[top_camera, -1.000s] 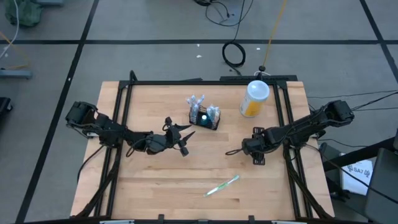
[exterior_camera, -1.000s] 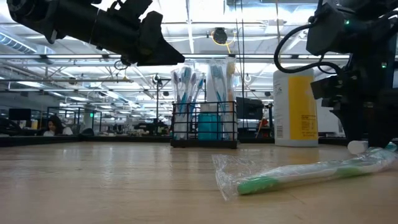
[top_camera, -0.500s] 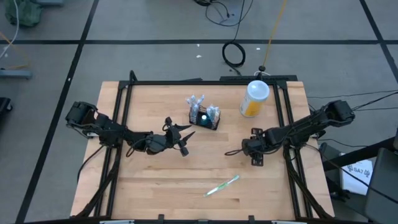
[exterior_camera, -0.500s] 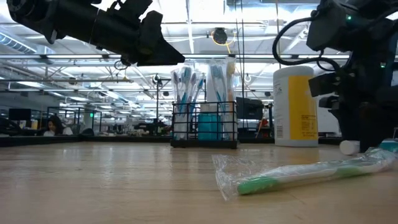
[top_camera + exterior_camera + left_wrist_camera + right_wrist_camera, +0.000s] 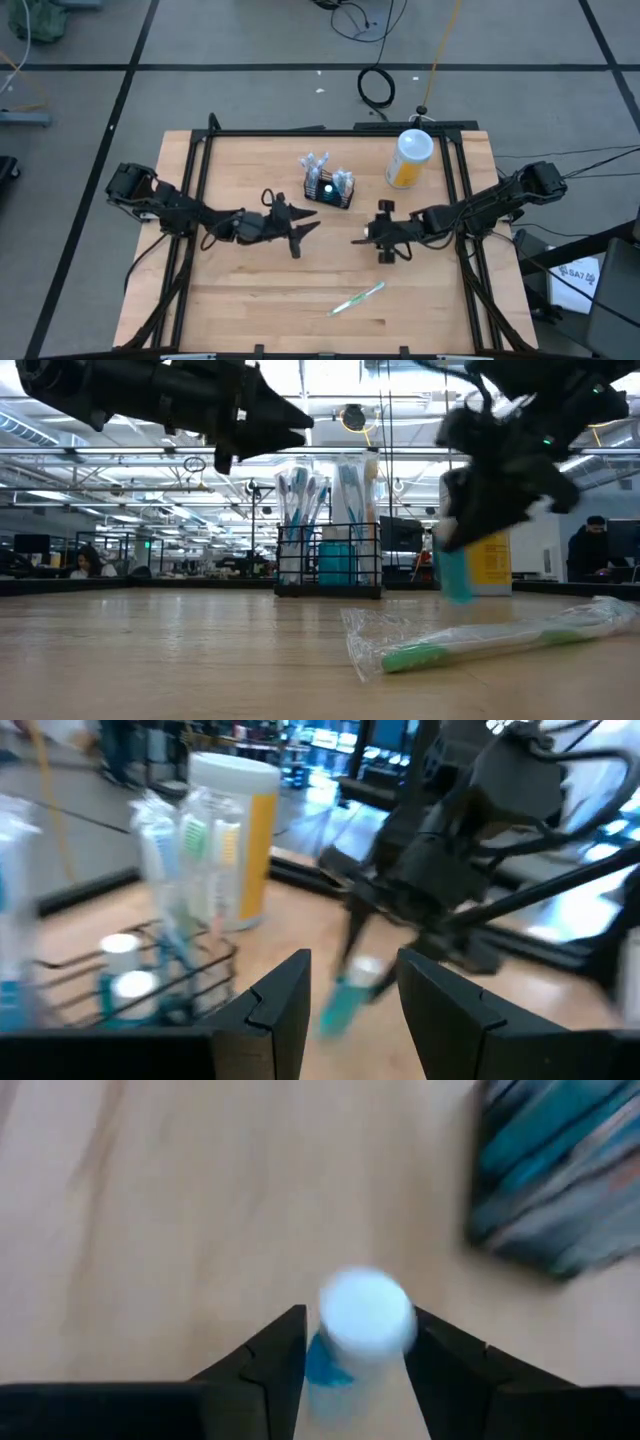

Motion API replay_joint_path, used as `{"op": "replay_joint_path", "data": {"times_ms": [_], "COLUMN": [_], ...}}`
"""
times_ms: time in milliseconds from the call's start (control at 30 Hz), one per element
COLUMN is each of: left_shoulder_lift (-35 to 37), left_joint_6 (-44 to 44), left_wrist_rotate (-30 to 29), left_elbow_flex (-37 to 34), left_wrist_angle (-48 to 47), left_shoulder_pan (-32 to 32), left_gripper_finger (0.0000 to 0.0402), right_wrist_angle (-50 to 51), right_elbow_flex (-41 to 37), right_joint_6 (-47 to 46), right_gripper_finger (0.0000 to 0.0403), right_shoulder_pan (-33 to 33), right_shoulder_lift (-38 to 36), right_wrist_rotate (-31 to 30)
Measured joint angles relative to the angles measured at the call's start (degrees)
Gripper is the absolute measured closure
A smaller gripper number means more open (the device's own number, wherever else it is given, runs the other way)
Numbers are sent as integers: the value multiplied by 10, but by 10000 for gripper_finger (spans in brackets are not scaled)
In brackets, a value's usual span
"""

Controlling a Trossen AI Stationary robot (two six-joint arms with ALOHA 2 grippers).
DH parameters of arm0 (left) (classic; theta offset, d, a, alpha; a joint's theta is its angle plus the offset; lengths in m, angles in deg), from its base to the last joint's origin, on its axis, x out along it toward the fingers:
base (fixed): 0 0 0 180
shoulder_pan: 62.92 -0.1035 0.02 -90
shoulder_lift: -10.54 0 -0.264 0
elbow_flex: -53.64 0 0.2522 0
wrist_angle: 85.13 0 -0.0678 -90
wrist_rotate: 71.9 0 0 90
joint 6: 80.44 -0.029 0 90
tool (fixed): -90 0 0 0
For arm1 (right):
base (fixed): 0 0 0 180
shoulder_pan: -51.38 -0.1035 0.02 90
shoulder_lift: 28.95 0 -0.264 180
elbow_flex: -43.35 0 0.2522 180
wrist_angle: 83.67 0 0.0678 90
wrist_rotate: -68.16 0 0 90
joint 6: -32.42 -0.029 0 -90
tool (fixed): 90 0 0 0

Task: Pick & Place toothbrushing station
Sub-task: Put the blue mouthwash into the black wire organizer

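Now, on the pale wooden table (image 5: 250, 290) with its black metal frame, the tall yellow bottle with a white lid (image 5: 409, 158) stands near the far right corner, close to the far edge. Left of it, still toward the far edge and about midway across, sits the toothbrushing station (image 5: 328, 185), a small black wire caddy with compartments, upright, wrapped toothbrushes sticking up out of it and small teal bottles inside. Both dark arms reach in from the side edges toward the middle. Over on the right, the right gripper (image 5: 357, 1342) is up off the table, between the caddy and the bottle's side, and its two fingers are clamped on a small teal tube with a white cap (image 5: 452, 572); the tube hangs tilted in the low view. Meanwhile the left gripper (image 5: 304, 231) hovers just left of centre, near the caddy's front, fingers spread apart with nothing between them. Nearer the front edge, right of the middle, a clear plastic-wrapped green toothbrush (image 5: 357, 298) lies flat at a slant, well apart from both grippers.
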Motion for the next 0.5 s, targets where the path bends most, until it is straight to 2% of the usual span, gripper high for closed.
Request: {"op": "replay_joint_path", "data": {"times_ms": [133,233,300,500], "left_shoulder_lift": [0,0,0,0], "left_joint_6": [40,50,60,65], "left_wrist_rotate": [38,41,42,46], "left_elbow_flex": [0,0,0,0], "left_wrist_angle": [4,4,1,-11], "left_shoulder_pan": [-14,-22,-24,-23], "left_gripper_finger": [245,245,245,245], "right_wrist_angle": [-120,-189,-202,-209], "right_elbow_flex": [1,1,1,1], "right_joint_6": [96,136,139,110], "right_gripper_finger": [251,252,258,253], "right_shoulder_pan": [0,4,9,12], "right_shoulder_lift": [-1,3,3,3], "right_wrist_rotate": [-86,-110,-101,-10]}}
